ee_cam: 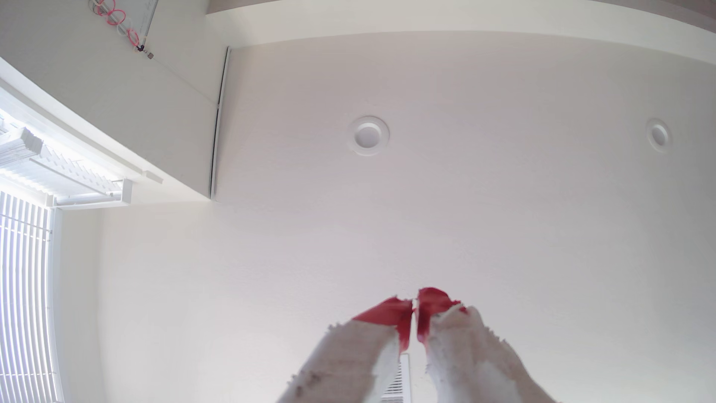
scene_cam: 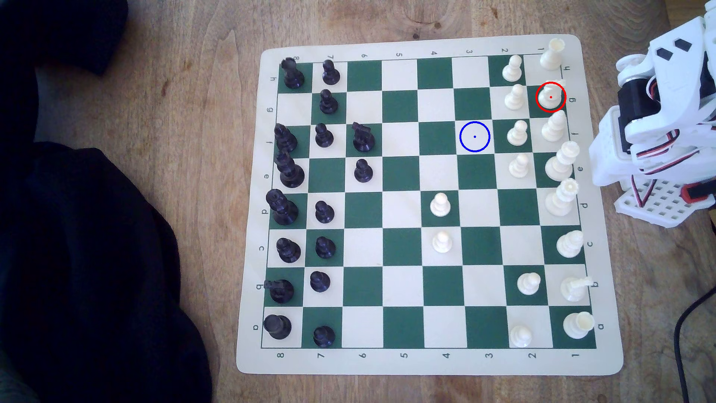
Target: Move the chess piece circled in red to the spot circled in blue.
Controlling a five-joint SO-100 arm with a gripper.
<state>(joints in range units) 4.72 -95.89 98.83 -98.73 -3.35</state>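
Altogether the board [scene_cam: 407, 48] carries thirty-two pieces, sixteen cream and sixteen black. Eight cream pawns show: six stand in the column marked 2, and two stand further out in column 4. Eight black pawns show too, seven in column 7 and one in column 6. There are two cream knights and two black knights. One red ring and one blue ring are drawn on the board.

The knight [scene_cam: 550, 97] inside the red ring stands on the green square g1, at the exterior view's upper right, in the outermost column beside the board's edge. It is upright on its round base, its long axis vertical. Its snout seems to jut toward the exterior view's upper right, though the ring and blur make that hard to tell. It is cream-white plastic, short, with a pale head above a broad foot. A rook [scene_cam: 552, 54] stands just above it in that view, a bishop [scene_cam: 554, 126] just below, and a pawn [scene_cam: 514, 97] on the next square to its left.

The spot [scene_cam: 474, 136] is a bare cream square, f3, ringed in blue with a centre dot, two columns left and one row down from the knight.

The arm [scene_cam: 666, 97] is folded up off the board at the exterior view's right. In the wrist view the gripper [ee_cam: 414, 306] points at a white ceiling; its red-tipped fingers [ee_cam: 387, 314] are drawn together with only a sliver between them, holding nothing.
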